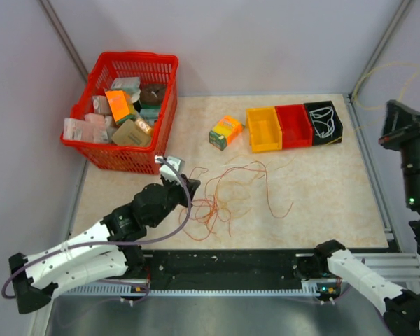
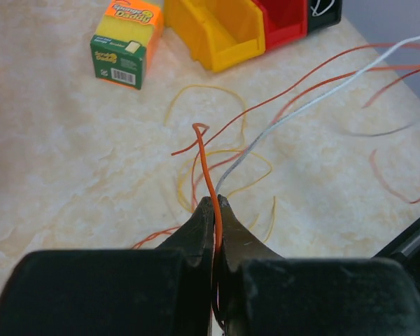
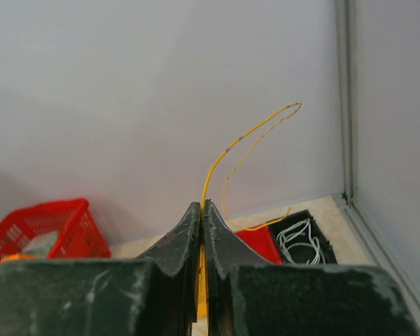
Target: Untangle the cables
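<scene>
Nearest the lens, the left jaws are pressed shut on one orange-red cable (image 2: 208, 168), which rises from between the tips and kinks at its end. A white cable (image 2: 301, 108) runs down to the same tips; whether it is pinched too cannot be told. The left arm (image 1: 154, 203) reaches to the left edge of the cables (image 1: 220, 199), a loose tangle of orange-red and yellow loops lying mid-table on the table (image 1: 315, 203). The right jaws are closed on a yellow cable (image 3: 245, 136) that loops up in the air at the table's right edge. Farther off stand a sponge pack (image 1: 226, 131), a yellow bin (image 1: 264, 145), a red bin (image 1: 295, 142) and a black bin (image 1: 339, 127) holding a coiled white cable (image 1: 322, 120). A red basket (image 1: 119, 157) of packages sits far left.
</scene>
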`<state>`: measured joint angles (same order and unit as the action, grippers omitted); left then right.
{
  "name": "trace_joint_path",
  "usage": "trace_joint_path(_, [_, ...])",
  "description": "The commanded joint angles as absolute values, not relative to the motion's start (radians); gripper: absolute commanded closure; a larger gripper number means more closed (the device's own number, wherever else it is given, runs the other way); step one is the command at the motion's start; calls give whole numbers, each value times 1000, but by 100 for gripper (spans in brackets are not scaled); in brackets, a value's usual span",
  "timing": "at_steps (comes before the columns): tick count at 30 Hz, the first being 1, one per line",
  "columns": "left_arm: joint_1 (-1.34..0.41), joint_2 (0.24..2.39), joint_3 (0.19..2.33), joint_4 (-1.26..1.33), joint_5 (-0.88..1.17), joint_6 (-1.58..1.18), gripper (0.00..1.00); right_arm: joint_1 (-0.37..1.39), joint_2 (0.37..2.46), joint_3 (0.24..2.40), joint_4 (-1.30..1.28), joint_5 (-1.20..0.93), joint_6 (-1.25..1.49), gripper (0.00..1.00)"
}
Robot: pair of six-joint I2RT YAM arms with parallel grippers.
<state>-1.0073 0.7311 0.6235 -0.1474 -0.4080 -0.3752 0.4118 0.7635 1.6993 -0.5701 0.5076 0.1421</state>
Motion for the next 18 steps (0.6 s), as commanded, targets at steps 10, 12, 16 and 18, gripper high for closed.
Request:
trace_joint_path(10, [-994,985,768,-85,-62,-379,46,422,782,1703,-580,62,313,100])
trace_joint_path(12, [-994,1015,801,-45,39,-377,34,422,782,1701,-580,31,347,100])
trace_joint_path(16, [-994,1113,889,64,268,-356,2,422,785,1697,-572,-29,402,100])
trace_joint_path(18, [-1008,1181,949,89,313,-359,1,420,793,1697,-566,-46,416,100])
